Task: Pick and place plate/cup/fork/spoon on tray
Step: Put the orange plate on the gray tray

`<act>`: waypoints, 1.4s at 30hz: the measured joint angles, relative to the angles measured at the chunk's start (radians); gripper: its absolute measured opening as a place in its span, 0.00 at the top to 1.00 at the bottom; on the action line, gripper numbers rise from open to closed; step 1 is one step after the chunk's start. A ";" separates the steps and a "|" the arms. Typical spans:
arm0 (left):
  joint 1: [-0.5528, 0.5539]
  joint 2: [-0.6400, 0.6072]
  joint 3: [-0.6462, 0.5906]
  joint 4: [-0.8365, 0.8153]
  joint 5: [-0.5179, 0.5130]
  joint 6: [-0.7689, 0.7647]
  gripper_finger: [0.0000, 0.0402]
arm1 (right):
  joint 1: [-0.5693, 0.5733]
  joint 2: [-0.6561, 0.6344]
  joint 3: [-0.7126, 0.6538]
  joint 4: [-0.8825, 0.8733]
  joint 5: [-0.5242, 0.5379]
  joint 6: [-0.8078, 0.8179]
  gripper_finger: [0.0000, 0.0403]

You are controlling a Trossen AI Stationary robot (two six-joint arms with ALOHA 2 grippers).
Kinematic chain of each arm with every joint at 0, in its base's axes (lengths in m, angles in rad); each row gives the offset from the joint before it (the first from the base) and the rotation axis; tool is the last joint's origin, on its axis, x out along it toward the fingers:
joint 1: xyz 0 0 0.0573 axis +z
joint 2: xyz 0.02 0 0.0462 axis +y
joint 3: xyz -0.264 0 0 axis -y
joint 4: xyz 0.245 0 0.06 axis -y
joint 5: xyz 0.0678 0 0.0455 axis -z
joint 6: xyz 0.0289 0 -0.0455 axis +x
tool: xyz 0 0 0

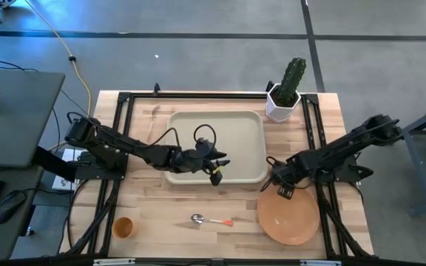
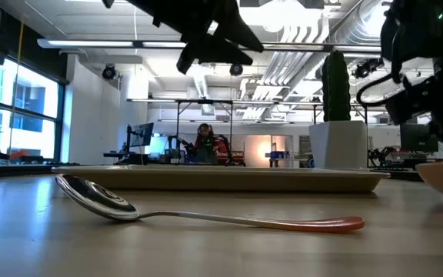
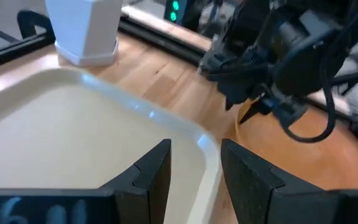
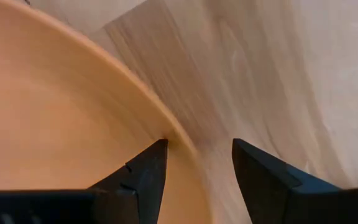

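Observation:
The orange plate (image 1: 288, 218) lies on the table at the near right, off the tray's near right corner. My right gripper (image 1: 282, 190) is open at the plate's far left rim, one finger over the inside (image 4: 148, 171) and one outside (image 4: 263, 177). My left gripper (image 1: 217, 168) is open and empty, above the cream tray (image 1: 242, 125) near its near edge; it also shows in the left wrist view (image 3: 194, 168). The spoon (image 1: 210, 220) lies on the table near the front edge. The orange cup (image 1: 123, 227) stands at the near left. I cannot make out the fork. My right gripper comes at the plate's rim (image 4: 178, 138) from above with its fingers apart, one on each side of the rim. I cannot tell whether either finger touches the plate. The plate lies flat on the table.
A white pot with a green cactus (image 1: 285, 96) stands just past the tray's far right corner. Black frame rails (image 1: 120, 133) run along the table's left and right sides. The spoon (image 2: 206, 215) lies between the tray and the front edge.

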 joint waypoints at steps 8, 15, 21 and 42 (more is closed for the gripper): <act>0.065 -0.048 0.000 -0.097 0.082 0.039 0.67 | -0.025 0.053 0.003 0.053 -0.055 0.035 0.75; 0.122 -0.100 0.001 -0.156 0.115 0.039 0.67 | -0.030 -0.046 0.002 0.071 -0.039 0.169 0.98; 0.157 -0.120 0.001 -0.155 0.242 -0.021 0.67 | -0.031 -0.222 0.000 0.056 -0.009 0.331 0.99; 0.254 -0.076 0.024 -0.041 0.429 -0.090 0.48 | -0.122 -0.384 0.033 0.136 0.363 0.327 1.00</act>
